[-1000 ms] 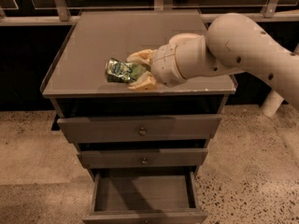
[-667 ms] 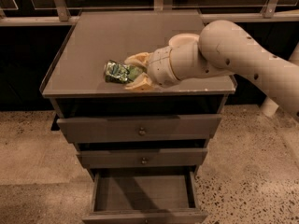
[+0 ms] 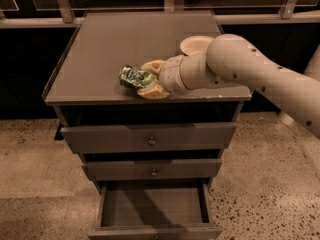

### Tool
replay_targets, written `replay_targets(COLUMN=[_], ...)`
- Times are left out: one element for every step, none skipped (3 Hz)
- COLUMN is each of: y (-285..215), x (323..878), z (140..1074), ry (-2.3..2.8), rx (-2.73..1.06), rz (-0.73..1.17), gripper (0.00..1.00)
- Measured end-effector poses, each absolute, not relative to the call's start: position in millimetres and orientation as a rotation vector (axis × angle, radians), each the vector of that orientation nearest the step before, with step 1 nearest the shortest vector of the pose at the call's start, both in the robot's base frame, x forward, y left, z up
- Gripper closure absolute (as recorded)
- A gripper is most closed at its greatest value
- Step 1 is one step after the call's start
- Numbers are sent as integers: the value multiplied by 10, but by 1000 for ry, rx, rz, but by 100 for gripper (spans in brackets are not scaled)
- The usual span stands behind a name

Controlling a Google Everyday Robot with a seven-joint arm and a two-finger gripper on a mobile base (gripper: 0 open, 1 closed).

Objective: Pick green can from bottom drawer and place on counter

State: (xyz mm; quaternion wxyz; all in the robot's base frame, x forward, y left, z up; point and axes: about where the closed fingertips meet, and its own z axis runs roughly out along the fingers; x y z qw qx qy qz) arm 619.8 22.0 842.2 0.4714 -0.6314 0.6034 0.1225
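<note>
Claw [image 3: 144, 79] sat at the centre of the frame, low over the front part of the worktop [image 3: 107, 44], its two cream fingers [image 3: 153, 90] closed from either side on the green can [image 3: 133, 77]. That can lay tilted on its side between them, its dented shiny body sticking out toward the left of the picture, close to the worktop's front edge. Whether it touched the surface or hung just above it could not be told. A thick pale arm [image 3: 260, 76] reached in from the right edge of the frame to the claw. Behind the arm, toward the upper right of the worktop, stood a cream bowl [image 3: 195, 44], partly hidden. Below, the top drawer [image 3: 115, 137] and the middle drawer [image 3: 120, 170] were pushed in, each with a small brass knob [image 3: 151, 141] at its middle. At the bottom of the frame the bottom drawer [image 3: 150, 209] stood pulled out, its grey tray showing. Speckled floor [image 3: 40, 184] lay on both sides of the cabinet.
</note>
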Motion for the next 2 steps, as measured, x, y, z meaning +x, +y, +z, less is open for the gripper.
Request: replay_targets(y=[216,217], x=[6220,6220], z=[8425,8425], ry=[1481,1481], rx=[-1536,-1536], rz=[295,295], gripper=[81,59])
